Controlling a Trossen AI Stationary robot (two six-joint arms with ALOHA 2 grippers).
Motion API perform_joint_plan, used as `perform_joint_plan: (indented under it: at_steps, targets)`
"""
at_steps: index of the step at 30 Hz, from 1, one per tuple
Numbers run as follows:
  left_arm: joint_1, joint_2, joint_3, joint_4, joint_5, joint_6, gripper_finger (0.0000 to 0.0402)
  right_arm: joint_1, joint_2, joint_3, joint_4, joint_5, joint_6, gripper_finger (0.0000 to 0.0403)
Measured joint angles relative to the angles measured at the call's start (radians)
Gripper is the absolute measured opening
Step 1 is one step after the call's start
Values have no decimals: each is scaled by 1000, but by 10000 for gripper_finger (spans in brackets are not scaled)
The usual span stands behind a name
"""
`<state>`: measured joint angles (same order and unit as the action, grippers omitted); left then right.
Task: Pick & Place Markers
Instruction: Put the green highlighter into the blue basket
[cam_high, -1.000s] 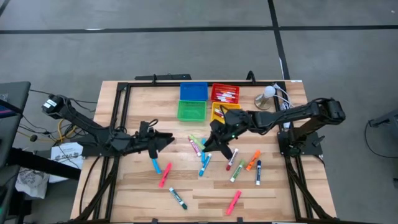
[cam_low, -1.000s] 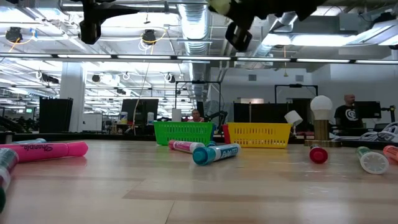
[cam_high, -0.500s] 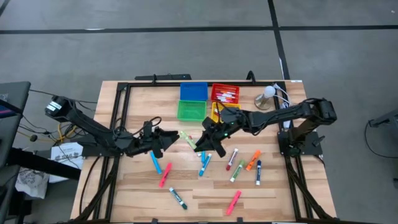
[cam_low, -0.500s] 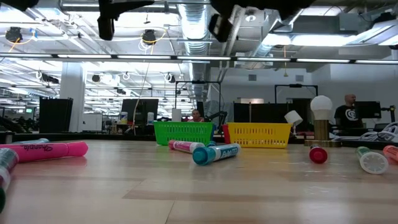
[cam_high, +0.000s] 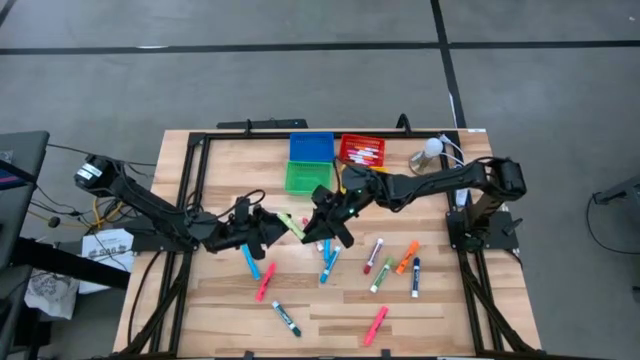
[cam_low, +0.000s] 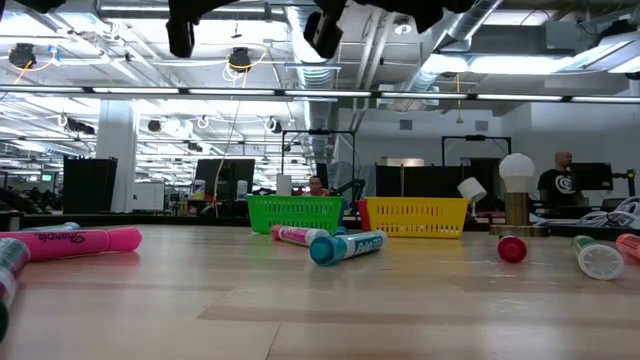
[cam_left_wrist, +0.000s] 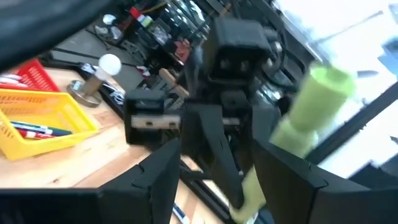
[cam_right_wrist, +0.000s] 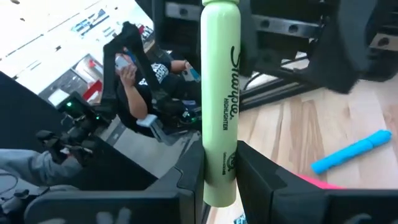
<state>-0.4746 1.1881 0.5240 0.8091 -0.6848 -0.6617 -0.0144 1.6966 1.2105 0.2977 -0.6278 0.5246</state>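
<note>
My right gripper (cam_high: 310, 230) is shut on a light green highlighter marker (cam_right_wrist: 220, 93) above the table's middle. In the high view the marker (cam_high: 292, 222) reaches toward my left gripper (cam_high: 280, 226), which is open and faces it from the table's left. In the left wrist view the marker (cam_left_wrist: 305, 118) slants past one of that gripper's fingers (cam_left_wrist: 286, 180). Several other markers lie flat on the wood, among them a blue one (cam_high: 250, 263) and a pink one (cam_high: 265, 282). My right gripper pinches the green marker's one end (cam_right_wrist: 219, 177) between its two fingers. The fingers come roughly level from the table's right and point across the marker. The marker sticks out past the fingertips toward the left gripper, lifted clear of the table. My left gripper is close to the marker's free end (cam_left_wrist: 249, 199); I cannot tell whether it touches it.
At the far middle stand the blue bin (cam_high: 311, 147), red bin (cam_high: 362, 150), green bin (cam_high: 307, 178) and yellow bin (cam_left_wrist: 37, 118), the yellow and red ones holding markers. A round white lamp (cam_high: 430, 150) stands at the far right. More markers (cam_high: 390, 268) lie right of centre.
My right gripper has carried the green marker toward the table's left and a little up, staying shut on it. My left gripper has shifted slightly toward the table's right, toward the marker, so the two now face each other closely.
</note>
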Motion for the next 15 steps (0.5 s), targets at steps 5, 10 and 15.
perform_joint_plan:
  at_steps: [5, 10, 15]
  targets:
    - [-22, -3, 0, -7, 30, 37, 200, -24, -53, 0, -13, 1, 2, 61]
    - [-31, -3, 0, -5, 32, 30, 200, -26, -81, 0, -20, 2, 1, 61]
    - [-22, -3, 0, 53, 30, 36, 200, -25, -72, -1, -46, 7, 5, 61]
